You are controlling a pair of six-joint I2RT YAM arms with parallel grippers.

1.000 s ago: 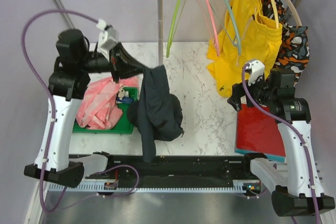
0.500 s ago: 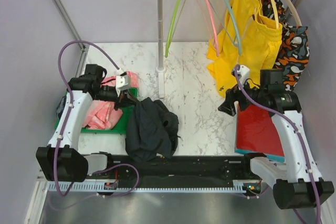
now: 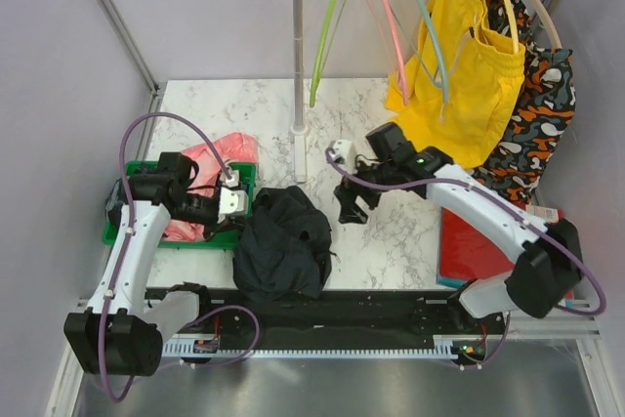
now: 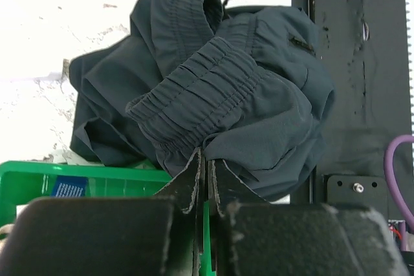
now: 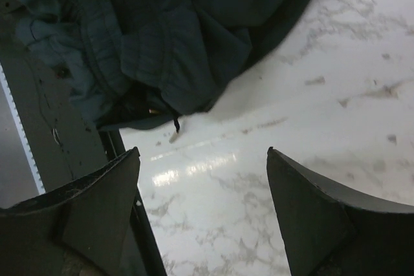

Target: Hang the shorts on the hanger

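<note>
One pair of dark shorts lies bunched at the near edge of the marble table. Its near side lies over the black base rail and its left side touches the green tray.

Tray contents: a pink garment and a blue label, its writing too small to read.

Left gripper: jaws pressed together, their tips in a fold of the shorts beside the gathered waistband.

Right gripper: jaws spread wide, nothing held, over bare marble just right of the shorts.

More bare marble runs right to a red sheet.

Far rail, left to right: lime hanger, pink hanger, pale teal hanger hanging bare, yellow shorts and a patterned garment.
</note>
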